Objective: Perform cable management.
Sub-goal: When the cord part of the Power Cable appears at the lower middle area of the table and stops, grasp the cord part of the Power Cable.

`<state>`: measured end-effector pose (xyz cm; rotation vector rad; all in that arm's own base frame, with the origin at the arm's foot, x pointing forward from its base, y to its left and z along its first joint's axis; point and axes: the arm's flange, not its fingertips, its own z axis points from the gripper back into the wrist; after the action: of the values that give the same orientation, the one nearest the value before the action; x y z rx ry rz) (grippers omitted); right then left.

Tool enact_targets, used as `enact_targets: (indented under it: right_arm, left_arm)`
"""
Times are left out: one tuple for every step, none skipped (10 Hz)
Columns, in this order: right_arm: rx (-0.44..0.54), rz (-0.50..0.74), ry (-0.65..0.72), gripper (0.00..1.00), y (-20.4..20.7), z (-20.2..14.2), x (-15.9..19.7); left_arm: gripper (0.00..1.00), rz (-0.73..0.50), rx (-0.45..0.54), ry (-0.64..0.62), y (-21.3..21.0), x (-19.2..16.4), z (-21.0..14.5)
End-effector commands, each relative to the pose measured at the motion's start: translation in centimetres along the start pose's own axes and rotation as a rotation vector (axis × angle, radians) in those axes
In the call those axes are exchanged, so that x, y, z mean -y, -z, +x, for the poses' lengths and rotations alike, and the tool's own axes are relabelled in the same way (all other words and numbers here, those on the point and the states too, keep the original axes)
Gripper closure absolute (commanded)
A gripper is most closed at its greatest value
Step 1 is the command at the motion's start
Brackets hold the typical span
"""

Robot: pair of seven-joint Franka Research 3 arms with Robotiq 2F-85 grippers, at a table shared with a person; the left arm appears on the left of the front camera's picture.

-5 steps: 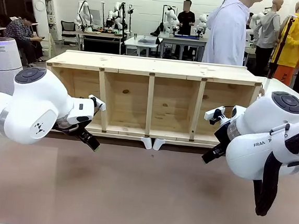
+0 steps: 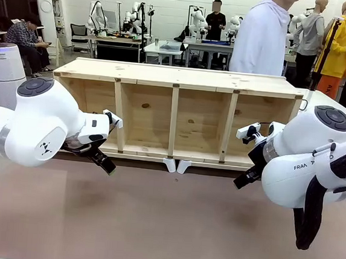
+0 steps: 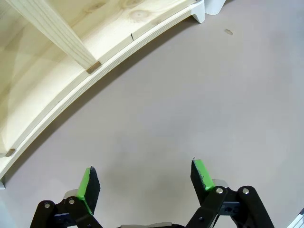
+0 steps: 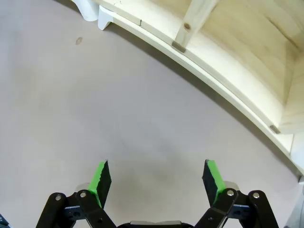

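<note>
A black cable hangs down beside my right arm. My left gripper [image 2: 106, 165] hangs low over the grey-brown table at the left, just in front of the wooden shelf unit [image 2: 177, 76]. In the left wrist view the left gripper [image 3: 145, 183] is open, its green pads [image 3: 86, 186] wide apart over bare table. At the right, my right gripper [image 2: 241, 181] points down toward the table in front of the shelf. The right wrist view shows the right gripper [image 4: 156, 183] open too, with nothing between its pads [image 4: 212, 176].
The long open-fronted wooden shelf unit stands across the table's far side on white feet [image 2: 176, 165]. A person in a white top [image 2: 263, 37] stands behind it. The table surface [image 2: 164, 226] stretches bare in front of both arms.
The person behind the shelf has shifted slightly to the left. Both arms and grippers stay where they were.
</note>
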<state>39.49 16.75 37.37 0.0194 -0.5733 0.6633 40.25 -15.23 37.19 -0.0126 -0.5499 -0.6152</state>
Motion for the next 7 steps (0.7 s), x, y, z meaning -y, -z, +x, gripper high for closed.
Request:
enact_targets:
  right_arm:
    - [0.000,0.000,0.001,0.00,0.00,-0.01,0.02]
    - [0.000,0.000,0.001,0.00,0.00,-0.01,0.02]
    - [0.000,0.000,0.001,0.00,0.00,-0.01,0.02]
    - [0.000,0.000,0.001,0.00,0.00,-0.01,0.02]
    - [0.000,0.000,0.001,0.00,0.00,-0.01,0.02]
    - [0.000,0.000,0.001,0.00,0.00,-0.01,0.02]
    - [0.000,0.000,0.001,0.00,0.00,-0.01,0.02]
  left_arm:
    - [0.00,0.000,0.000,-0.004,0.00,-0.15,-0.05]
    - [0.00,0.000,0.000,-0.004,0.00,-0.15,-0.05]
    - [0.00,0.000,0.000,-0.004,0.00,-0.15,-0.05]
    - [0.00,0.000,0.000,-0.004,0.00,-0.15,-0.05]
    - [0.00,0.000,0.000,-0.004,0.00,-0.15,-0.05]
    - [0.00,0.000,0.000,-0.004,0.00,-0.15,-0.05]
    - [0.00,0.000,0.000,-0.004,0.00,-0.15,-0.05]
